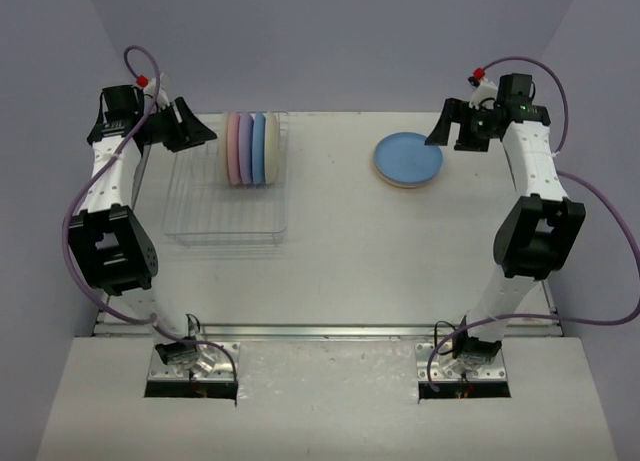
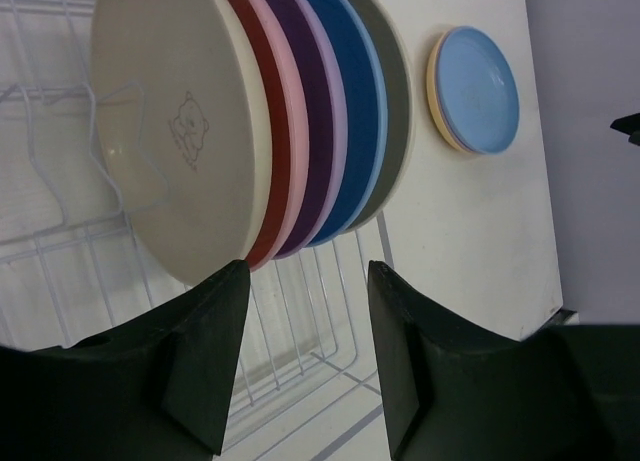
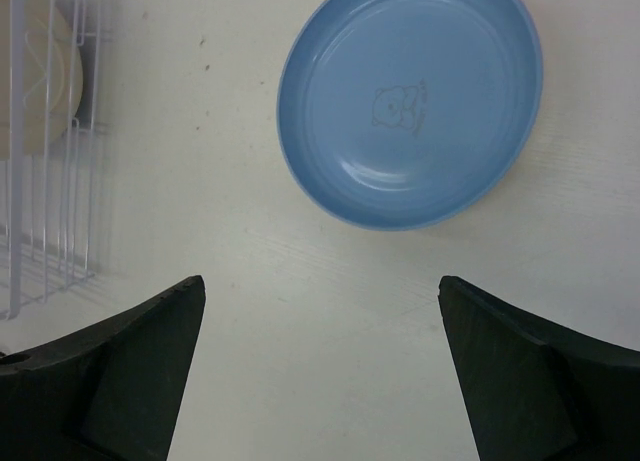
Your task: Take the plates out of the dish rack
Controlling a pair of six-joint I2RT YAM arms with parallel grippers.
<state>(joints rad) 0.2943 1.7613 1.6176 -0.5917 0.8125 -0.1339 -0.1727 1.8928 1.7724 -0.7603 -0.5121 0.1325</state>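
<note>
Rack [image 1: 200, 221], 10 o'clock: about five plates [image 1: 250, 149] remaining. Stack [image 1: 408, 159], 2 o'clock on worktop [image 1: 350, 261]: unloaded. My left fingers [image 2: 205, 361], right fingers [image 3: 120, 371]: apart, empty.

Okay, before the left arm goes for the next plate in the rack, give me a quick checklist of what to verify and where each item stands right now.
1. Left gripper empty: ok, jaws apart, nothing between them.
2. Plate between its jaws: not ok, the cream plate has its rim beyond the fingertips.
3. Plates upright in the rack: ok, five on edge, side by side.
4. Right gripper empty: ok, wide open.
5. Stack settled: ok, blue plate on top, flat on the table, apart from the rack.
</note>
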